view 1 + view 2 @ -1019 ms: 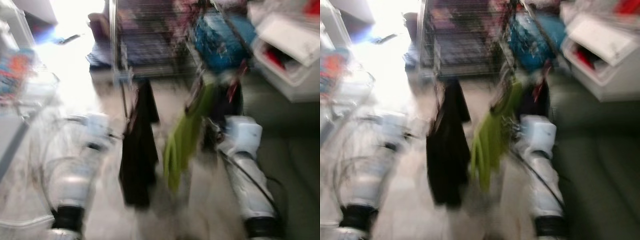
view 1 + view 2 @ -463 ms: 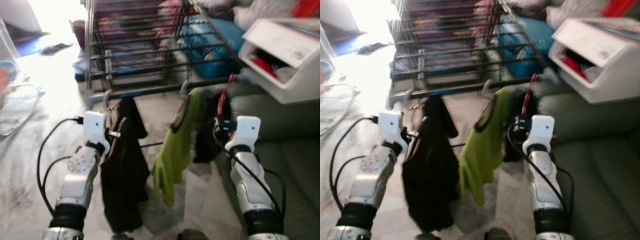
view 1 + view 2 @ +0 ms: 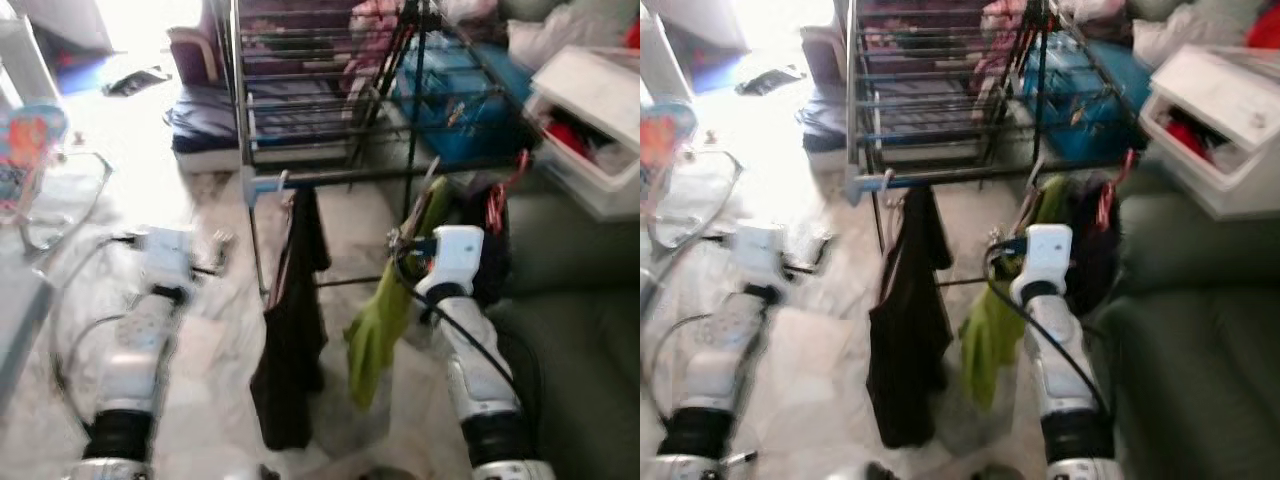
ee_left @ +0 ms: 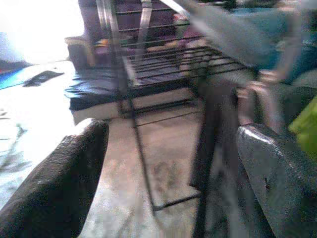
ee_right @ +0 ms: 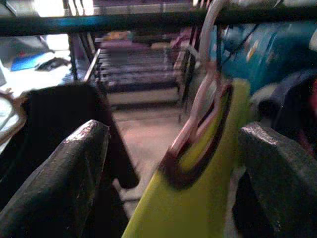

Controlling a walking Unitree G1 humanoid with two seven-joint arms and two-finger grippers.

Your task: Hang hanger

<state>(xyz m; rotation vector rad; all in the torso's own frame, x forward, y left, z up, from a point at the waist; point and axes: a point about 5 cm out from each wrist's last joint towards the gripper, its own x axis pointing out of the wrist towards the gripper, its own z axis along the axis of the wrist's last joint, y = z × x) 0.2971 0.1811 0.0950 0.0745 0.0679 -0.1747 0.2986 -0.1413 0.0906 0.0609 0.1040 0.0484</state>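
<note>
Green shirt (image 3: 385,310) on its pale hanger (image 5: 200,104) hangs from the rack bar (image 3: 400,175); right gripper (image 5: 173,163) released just near it, left gripper (image 4: 168,173) apparently released, well left.

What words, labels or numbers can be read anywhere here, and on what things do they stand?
None can be read.
The colourful seat at the robot's left bears a print, too blurred to read.
The blue bag behind the drying rack shows small marks, too small to tell.
The green shirt and black garment show no lettering.
</note>
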